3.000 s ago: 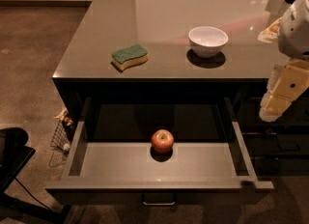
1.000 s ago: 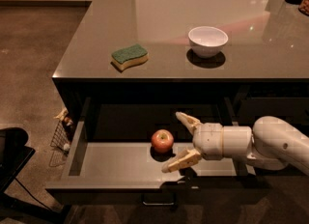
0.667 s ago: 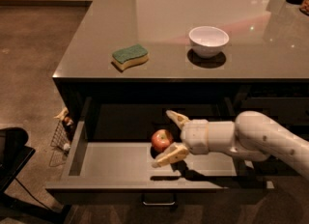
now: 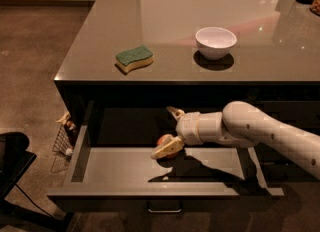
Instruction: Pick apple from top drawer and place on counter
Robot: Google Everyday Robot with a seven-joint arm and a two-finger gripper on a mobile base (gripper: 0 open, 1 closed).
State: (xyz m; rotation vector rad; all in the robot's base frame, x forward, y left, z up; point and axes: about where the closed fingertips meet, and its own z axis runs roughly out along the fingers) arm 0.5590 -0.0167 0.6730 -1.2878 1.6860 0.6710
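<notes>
The red apple [image 4: 162, 140] lies on the floor of the open top drawer [image 4: 117, 165], near its middle, and is mostly hidden by my gripper. My gripper [image 4: 163, 132] reaches in from the right, low inside the drawer, with one finger behind the apple and the other finger [image 4: 167, 148] in front of it. The jaws stand open around the apple. The glossy counter [image 4: 175, 16] lies above the drawer.
A green-and-yellow sponge [image 4: 134, 58] and a white bowl [image 4: 215, 42] sit on the counter near its front edge. A small wire basket [image 4: 64, 137] stands on the floor left of the drawer. A dark object [image 4: 12, 162] is at the bottom left.
My arm came down from the right of the counter into the drawer and moved left, so the fingers now stand on either side of the apple. The apple has not moved.
</notes>
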